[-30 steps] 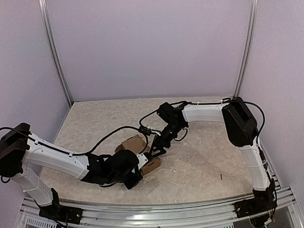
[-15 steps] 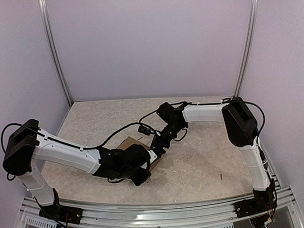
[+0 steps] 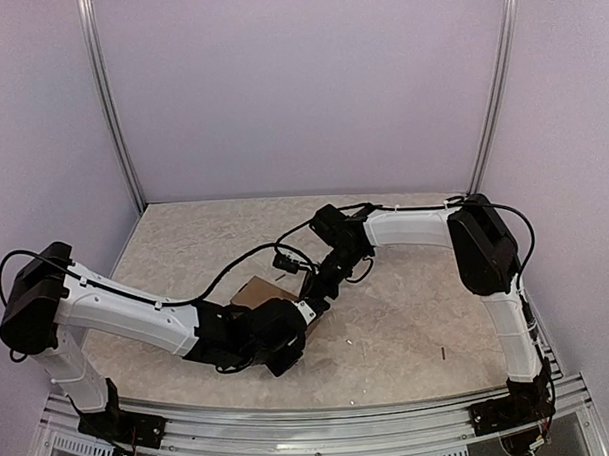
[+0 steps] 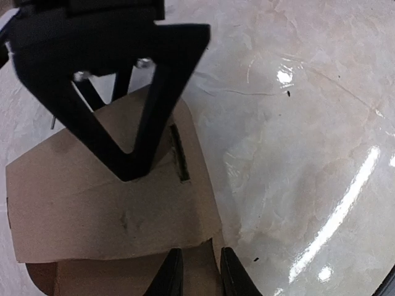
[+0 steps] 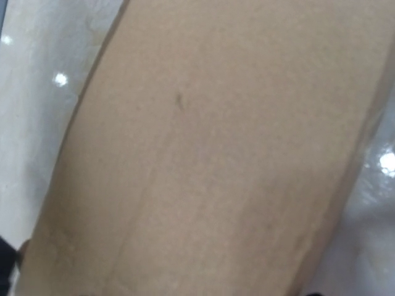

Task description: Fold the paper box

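You are seeing the paper box [image 4: 111, 209] lying mid-table [image 4: 296, 154], the right gripper [image 4: 128, 172] pressing its tip onto the top panel, jaws mostly open, and the left gripper [image 4: 199, 274] hovering at the near flap, jaws slightly parted.

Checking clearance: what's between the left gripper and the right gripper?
Only the paper box: its flat panel spans left gripper to right gripper, in left wrist view.
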Action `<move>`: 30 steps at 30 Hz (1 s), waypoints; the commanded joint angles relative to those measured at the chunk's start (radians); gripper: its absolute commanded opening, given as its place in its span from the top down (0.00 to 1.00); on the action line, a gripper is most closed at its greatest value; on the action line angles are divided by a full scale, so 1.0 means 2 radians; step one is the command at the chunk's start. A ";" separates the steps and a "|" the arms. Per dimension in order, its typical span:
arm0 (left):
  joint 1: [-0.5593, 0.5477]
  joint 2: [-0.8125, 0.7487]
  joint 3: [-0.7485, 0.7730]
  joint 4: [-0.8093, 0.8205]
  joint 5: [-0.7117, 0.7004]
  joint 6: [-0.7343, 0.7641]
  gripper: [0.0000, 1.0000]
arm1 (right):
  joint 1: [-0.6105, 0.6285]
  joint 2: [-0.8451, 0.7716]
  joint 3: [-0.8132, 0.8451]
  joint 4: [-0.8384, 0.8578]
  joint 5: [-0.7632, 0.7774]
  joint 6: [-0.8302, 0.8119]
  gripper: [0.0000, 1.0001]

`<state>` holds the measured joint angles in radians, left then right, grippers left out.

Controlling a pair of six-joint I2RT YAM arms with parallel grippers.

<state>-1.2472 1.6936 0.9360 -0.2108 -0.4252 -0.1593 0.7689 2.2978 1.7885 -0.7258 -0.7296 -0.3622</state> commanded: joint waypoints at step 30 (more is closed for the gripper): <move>-0.058 -0.069 -0.077 -0.077 -0.045 -0.156 0.78 | 0.016 0.015 -0.013 -0.031 0.031 -0.014 0.26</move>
<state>-1.3594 1.5124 0.7311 -0.4343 -0.5579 -0.5301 0.7834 2.2978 1.7885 -0.7326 -0.7364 -0.3660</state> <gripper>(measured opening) 0.189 0.740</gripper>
